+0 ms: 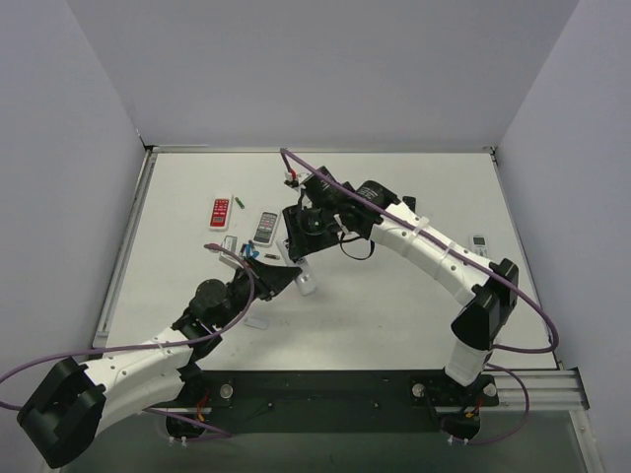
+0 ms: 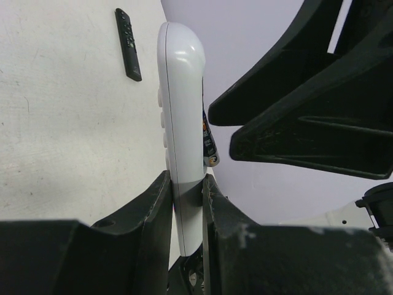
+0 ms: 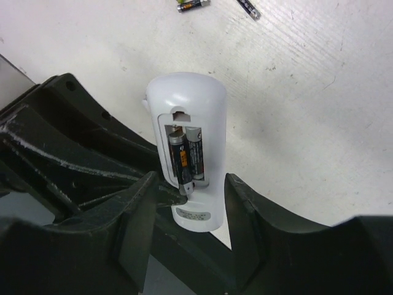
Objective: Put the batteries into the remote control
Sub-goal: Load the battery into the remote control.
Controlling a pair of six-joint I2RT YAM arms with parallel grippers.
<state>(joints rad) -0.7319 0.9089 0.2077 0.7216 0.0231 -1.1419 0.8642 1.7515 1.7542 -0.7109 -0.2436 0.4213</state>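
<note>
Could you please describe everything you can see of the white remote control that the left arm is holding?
The remote control is a slim white plastic bar with rounded ends. The left gripper clamps its lower end between its fingers, raised above the table. Its rectangular back recess is uncovered, with one dark battery inside and another tilted, one end sticking out. Small button bumps show on the opposite face.

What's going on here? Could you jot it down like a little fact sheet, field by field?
Held item: white remote control, back cover off
Holder: left end effector, shut on the remote
In recess: one dark battery, a second only partly in
Right end effector: open, just off the remote's back
Lying loose: more cells beyond
</note>
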